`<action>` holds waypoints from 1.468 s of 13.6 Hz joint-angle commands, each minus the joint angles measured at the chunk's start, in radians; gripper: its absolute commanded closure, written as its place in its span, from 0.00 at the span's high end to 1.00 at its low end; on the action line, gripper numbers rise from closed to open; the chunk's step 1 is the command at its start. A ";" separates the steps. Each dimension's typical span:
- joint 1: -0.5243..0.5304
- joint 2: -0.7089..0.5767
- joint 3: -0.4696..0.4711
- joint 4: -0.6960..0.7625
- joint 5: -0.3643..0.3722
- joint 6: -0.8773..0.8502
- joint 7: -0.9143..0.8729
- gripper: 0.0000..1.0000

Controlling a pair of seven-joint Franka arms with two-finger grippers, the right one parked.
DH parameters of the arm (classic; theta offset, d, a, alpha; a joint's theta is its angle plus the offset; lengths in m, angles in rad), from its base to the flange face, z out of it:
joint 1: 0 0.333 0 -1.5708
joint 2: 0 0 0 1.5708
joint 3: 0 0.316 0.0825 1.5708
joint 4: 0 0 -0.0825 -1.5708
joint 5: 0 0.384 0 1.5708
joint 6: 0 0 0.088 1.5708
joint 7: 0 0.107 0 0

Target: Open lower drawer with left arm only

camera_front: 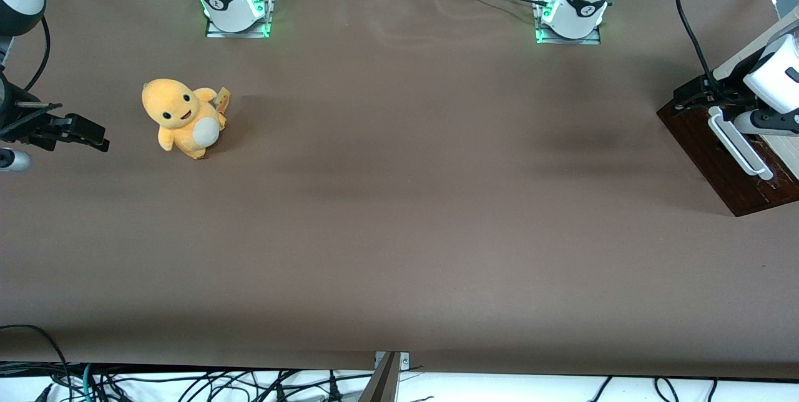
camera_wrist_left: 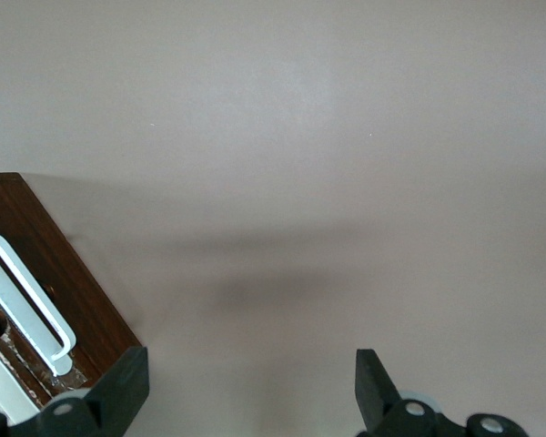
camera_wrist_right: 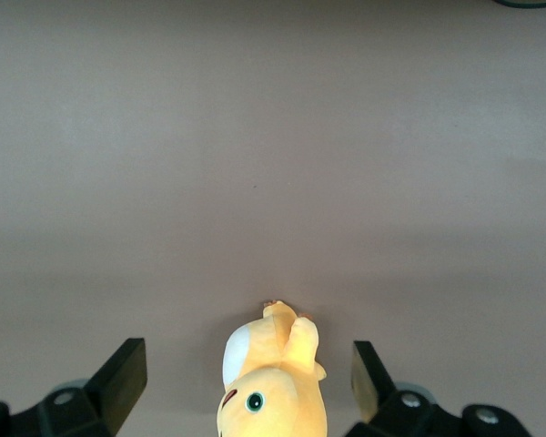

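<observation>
The lower drawer (camera_front: 718, 161) stands at the working arm's end of the table, its dark brown wood front turned toward the table's middle. A long white bar handle (camera_front: 740, 147) runs along that front. The left arm's black gripper (camera_front: 693, 97) hovers over the end of the drawer front farther from the front camera, close to the handle's end. In the left wrist view the gripper (camera_wrist_left: 252, 387) is open, with only bare table between its fingers (camera_wrist_left: 127, 382). The drawer front (camera_wrist_left: 59, 273) and handle (camera_wrist_left: 27, 296) lie beside one finger, outside the gap.
A yellow plush toy (camera_front: 184, 118) sits toward the parked arm's end of the table. Both arm bases (camera_front: 571, 12) stand along the table edge farthest from the front camera. Cables (camera_front: 187, 383) hang below the nearest edge.
</observation>
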 commanded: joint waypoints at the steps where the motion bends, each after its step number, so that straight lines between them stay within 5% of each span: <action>1: 0.002 0.010 -0.003 0.023 -0.003 -0.011 0.006 1.00; 20: 0.002 0.092 -0.001 0.024 0.014 -0.012 -0.032 1.00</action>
